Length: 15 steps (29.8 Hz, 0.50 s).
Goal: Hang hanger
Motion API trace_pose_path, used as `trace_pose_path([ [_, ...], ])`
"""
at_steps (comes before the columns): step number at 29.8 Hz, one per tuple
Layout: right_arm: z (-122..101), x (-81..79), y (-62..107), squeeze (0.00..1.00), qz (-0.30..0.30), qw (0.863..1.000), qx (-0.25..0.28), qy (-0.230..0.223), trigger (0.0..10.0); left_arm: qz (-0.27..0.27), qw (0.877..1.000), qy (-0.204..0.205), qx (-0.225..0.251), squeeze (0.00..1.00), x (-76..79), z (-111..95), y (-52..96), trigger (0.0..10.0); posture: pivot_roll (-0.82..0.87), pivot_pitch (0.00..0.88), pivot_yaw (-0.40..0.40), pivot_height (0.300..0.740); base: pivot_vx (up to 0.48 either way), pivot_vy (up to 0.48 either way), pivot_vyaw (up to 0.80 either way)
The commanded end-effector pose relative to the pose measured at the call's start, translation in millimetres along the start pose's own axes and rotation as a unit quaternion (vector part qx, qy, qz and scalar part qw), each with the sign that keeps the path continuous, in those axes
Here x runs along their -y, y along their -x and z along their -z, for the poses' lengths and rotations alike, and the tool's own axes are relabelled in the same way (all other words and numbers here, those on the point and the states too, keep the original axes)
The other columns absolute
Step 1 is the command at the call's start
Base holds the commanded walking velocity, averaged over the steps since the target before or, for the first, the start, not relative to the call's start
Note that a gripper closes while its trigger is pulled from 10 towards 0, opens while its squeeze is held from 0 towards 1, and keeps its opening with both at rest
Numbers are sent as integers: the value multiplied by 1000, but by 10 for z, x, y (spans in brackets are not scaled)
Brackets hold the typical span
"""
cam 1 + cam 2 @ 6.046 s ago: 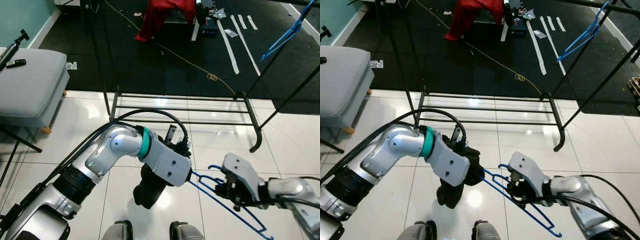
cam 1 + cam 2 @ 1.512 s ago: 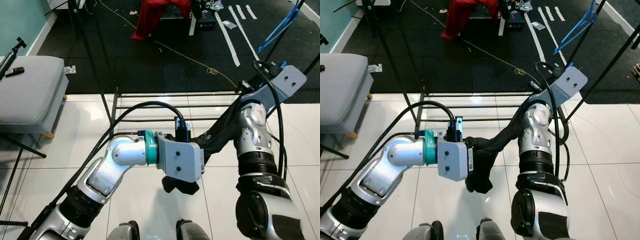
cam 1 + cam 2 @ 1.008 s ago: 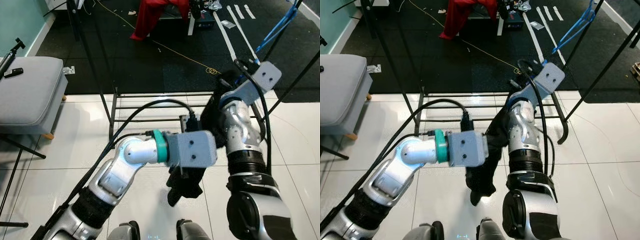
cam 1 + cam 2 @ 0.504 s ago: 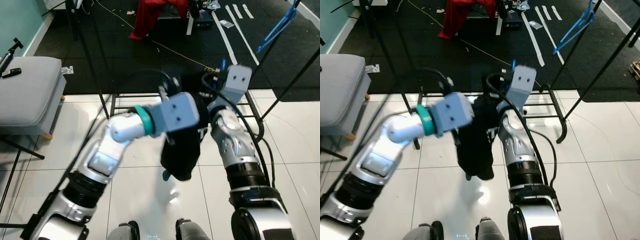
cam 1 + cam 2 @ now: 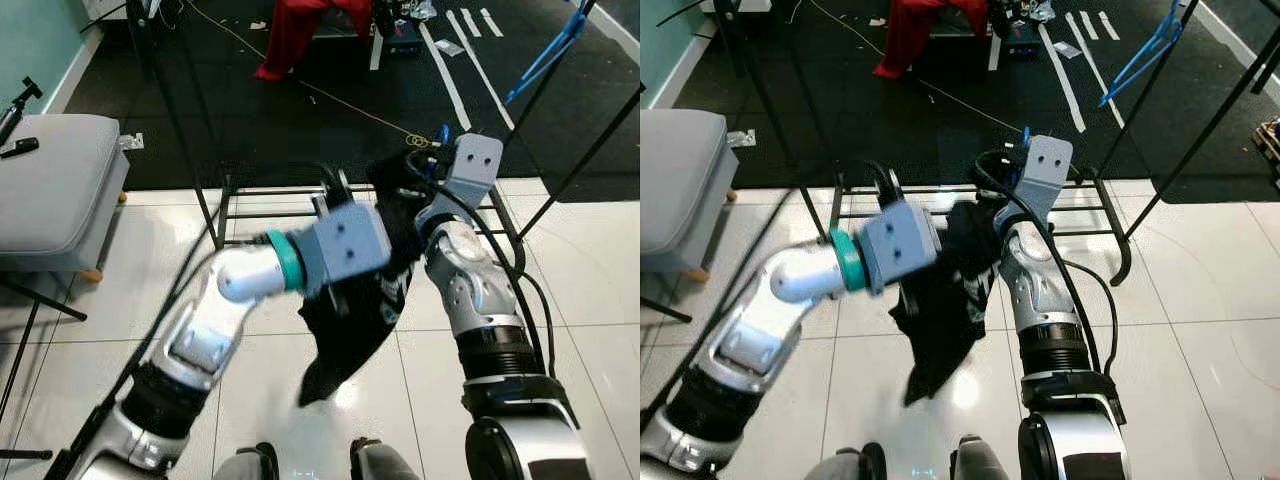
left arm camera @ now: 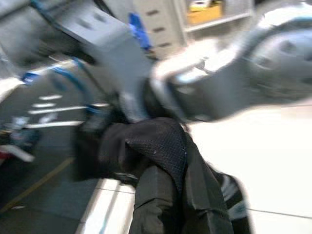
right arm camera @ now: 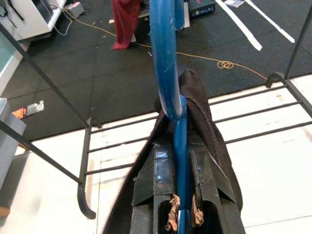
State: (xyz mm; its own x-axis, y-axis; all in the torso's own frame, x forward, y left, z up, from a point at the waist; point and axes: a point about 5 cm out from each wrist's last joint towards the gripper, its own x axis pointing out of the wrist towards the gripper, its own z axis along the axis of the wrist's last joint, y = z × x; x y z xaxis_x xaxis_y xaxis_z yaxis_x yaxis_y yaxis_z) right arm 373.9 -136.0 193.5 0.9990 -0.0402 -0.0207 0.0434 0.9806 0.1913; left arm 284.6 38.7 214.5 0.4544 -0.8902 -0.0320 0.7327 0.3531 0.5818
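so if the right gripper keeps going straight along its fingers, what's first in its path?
Nothing close, as far as the right wrist view shows. The right gripper, shut on the blue hanger with the black garment, points over the rack's lower bars toward black floor mat. Depth unclear.

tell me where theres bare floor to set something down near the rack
Bare white tiles lie right of the rack's foot, and left between the grey stool and the rack. The middle is crowded: both arms and the black garment.

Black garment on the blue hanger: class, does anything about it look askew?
Yes. The black garment hangs bunched and lopsided, trailing to one side off the blue hanger held by the right end effector.
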Motion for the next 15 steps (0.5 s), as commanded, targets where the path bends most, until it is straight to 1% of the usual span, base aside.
trace_pose_path([
  [1, -34, -1, 9, 0, -3, 1000, 5, -1, 10000, 11, 1000, 20, 4, 388, 29, -28, 13, 10000, -92, 84, 25, 740, 0, 0, 0],
  [2, -43, -1, 7, 0, -4, 1000, 6, -2, 10000, 10, 999, 33, 3, 388, 27, -21, 20, 10000, -92, 84, 25, 740, 0, 0, 0],
  [3, -56, 2, 2, 0, -5, 1000, 8, -2, 10000, 7, 999, 48, 10, 1000, 9, -41, 38, 10000, -91, 84, 22, 740, 0, 0, 0],
  [8, -68, 10, -2, 0, -5, 1000, 7, -2, 10000, -2, 998, 55, 16, 1000, -27, -63, 65, 10000, -90, 85, 20, 740, 0, 0, 0],
  [11, -86, 31, -9, 0, -4, 1000, 9, -2, 10000, -5, 998, 61, 19, 1000, -54, -81, 113, 10000, -88, 85, 17, 740, 0, 0, 0],
  [13, -86, 31, -9, 0, -4, 1000, 9, -2, 10000, -5, 998, 61, 19, 1000, -54, -81, 113, 10000, -88, 85, 17, 740, 0, 0, 0],
  [14, -101, 51, -13, 0, -3, 1000, 11, -1, 10000, 1, 998, 61, 18, 1000, -44, -85, 157, 10000, -89, 85, 19, 740, 0, 0, 0],
  [15, -101, 51, -13, 0, -3, 1000, 11, -1, 10000, 1, 998, 61, 18, 1000, -44, -85, 157, 10000, -89, 85, 19, 740, 0, 0, 0],
])
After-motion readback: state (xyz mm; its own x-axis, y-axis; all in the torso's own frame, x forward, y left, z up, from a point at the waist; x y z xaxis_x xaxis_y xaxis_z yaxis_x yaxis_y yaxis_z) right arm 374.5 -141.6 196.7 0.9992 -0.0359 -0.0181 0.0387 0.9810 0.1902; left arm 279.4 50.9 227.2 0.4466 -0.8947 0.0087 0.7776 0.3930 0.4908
